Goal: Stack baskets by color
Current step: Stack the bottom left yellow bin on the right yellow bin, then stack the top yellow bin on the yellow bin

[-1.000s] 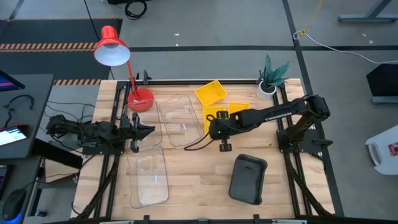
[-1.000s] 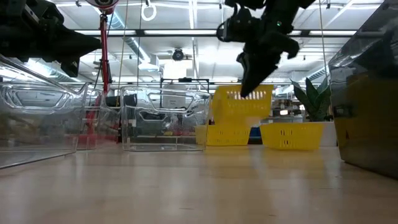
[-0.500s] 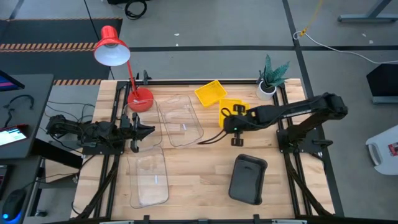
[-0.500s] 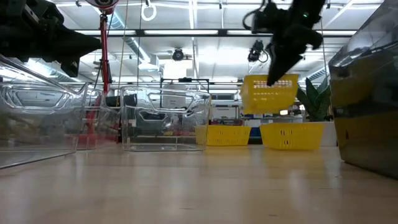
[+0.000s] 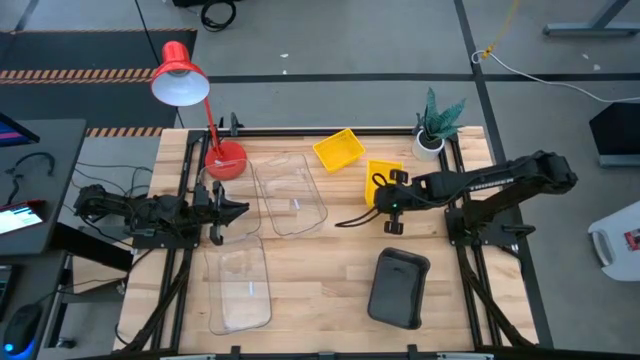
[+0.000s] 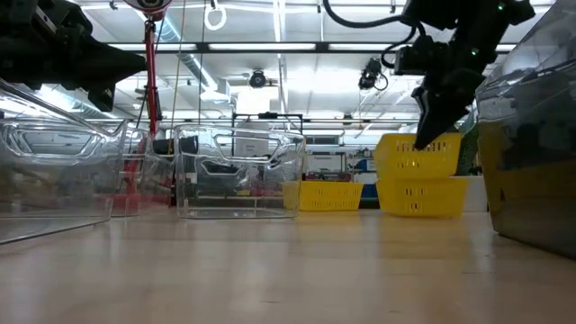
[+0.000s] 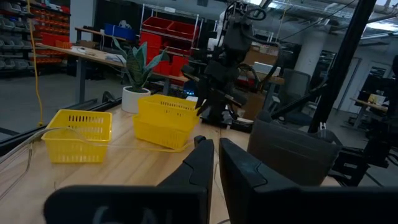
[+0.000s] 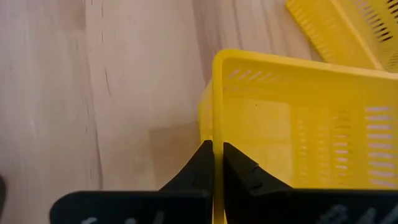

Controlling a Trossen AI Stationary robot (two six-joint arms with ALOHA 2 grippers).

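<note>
Right end effector [image 5: 384,189]: clamping the rim of a held yellow basket [image 6: 417,155] and hanging it directly above the lower yellow basket [image 6: 421,196] near the plant [image 5: 437,125].

Risk: the one-edge grip is leaving the basket tilting; if it is let go off-square it is likely catching on the lower rim and sitting crooked or sliding off.

Left end effector [image 5: 243,209]: clenched on nothing, waiting at the bench [image 5: 320,290] edge.

Count: yellow baskets, three, including the far yellow basket [image 5: 339,148]; clear baskets [image 5: 288,193], three; grey basket [image 5: 400,288], one.

high view straight down; low view table-level; wrist views close — all share yellow baskets [image 5: 383,174].
</note>
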